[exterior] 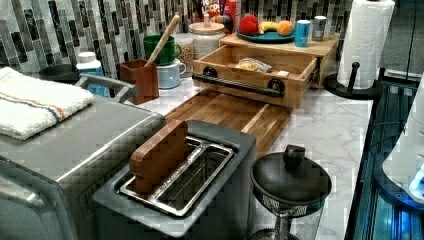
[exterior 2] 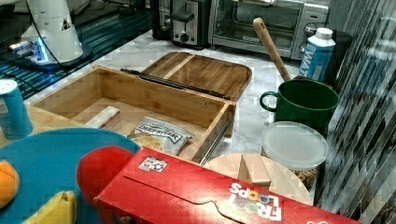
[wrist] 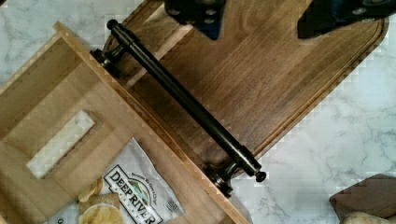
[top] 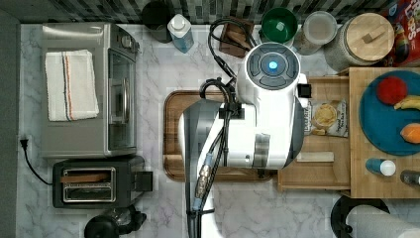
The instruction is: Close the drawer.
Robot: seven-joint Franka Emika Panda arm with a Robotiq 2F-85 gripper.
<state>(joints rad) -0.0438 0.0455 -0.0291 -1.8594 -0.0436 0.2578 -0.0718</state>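
The shallow light-wood drawer (exterior 2: 140,100) stands pulled out from under the light wooden top slab (exterior: 280,47) that carries the round blue plate (top: 389,111) of fruit. Its front panel bears a long dark metal bar handle (wrist: 184,100) on two round mounts. Inside the drawer lie a Deep River bag of chips (wrist: 128,196) and, near it, a small pale rectangular block (wrist: 60,144). The drawer front overhangs the edge of the darker brown rounded-corner wooden cutting board (exterior 2: 201,72), which lies on the white marbled countertop (top: 153,59).

The black two-finger gripper (wrist: 261,18) hangs above the cutting board, just in front of the handle and apart from it. Its fingers (wrist: 198,14) stand spread wide and hold nothing.

Beyond the drawer, in the right view, a green mug (exterior 2: 303,102) with a wooden utensil behind it stands beside the drawer's side rail. Past the cutting board's far edge stand a black toaster (top: 96,183) and a silver toaster oven (top: 86,89) with a folded white towel (top: 69,84) on top.
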